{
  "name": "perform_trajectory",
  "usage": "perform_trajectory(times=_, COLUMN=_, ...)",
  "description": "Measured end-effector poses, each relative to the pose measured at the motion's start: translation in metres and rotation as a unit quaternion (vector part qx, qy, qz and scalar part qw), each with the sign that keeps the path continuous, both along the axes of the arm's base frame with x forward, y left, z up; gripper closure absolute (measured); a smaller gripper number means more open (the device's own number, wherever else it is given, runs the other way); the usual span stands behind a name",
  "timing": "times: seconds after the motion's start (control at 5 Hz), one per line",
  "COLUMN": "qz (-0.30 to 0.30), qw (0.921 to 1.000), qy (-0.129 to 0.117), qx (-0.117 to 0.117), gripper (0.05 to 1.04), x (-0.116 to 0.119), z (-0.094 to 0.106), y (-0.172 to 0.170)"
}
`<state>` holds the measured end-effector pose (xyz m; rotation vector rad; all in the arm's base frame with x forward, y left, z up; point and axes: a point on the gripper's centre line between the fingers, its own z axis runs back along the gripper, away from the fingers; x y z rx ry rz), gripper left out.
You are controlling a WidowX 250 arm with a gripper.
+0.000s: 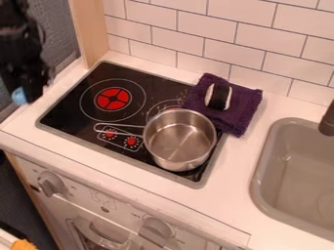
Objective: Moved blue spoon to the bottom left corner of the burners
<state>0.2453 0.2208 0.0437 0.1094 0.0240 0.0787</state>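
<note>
The black gripper [31, 92] hangs at the upper left, left of the stove's burners [112, 99] and above the counter's left edge. It is shut on the blue spoon [20, 96], of which a rounded light-blue part shows at the gripper's lower left; the rest is hidden by the dark gripper. The black cooktop has a red-centred burner at its back left, and its front-left corner bears nothing.
A metal pot [179, 139] stands on the cooktop's right side, its handle pointing left over the red knob markings. A folded purple cloth [240, 113] with a black-and-white object [219, 96] lies behind it. The grey sink [297, 171] is at right; a wooden post [90, 29] rises behind left.
</note>
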Motion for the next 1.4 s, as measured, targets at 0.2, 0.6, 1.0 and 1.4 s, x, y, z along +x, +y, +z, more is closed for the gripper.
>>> perform_trajectory(times=0.2, qz=0.016, qw=0.9999, qy=0.001, qx=0.001, gripper=0.676, x=-0.004, z=-0.011, y=-0.003)
perform_trajectory(times=0.6, qz=0.011, qw=0.9998, qy=0.014, qx=0.000, gripper=0.676, x=0.003, z=-0.027, y=-0.025)
perform_trajectory(times=1.0, qz=0.004, qw=0.9999, qy=0.016, qx=-0.003, gripper=0.603, x=0.006, z=-0.033, y=-0.028)
perform_trajectory(times=1.4, qz=-0.012, qw=0.9996, qy=-0.018, qx=-0.017, gripper=0.077, x=0.003, z=-0.010, y=-0.031)
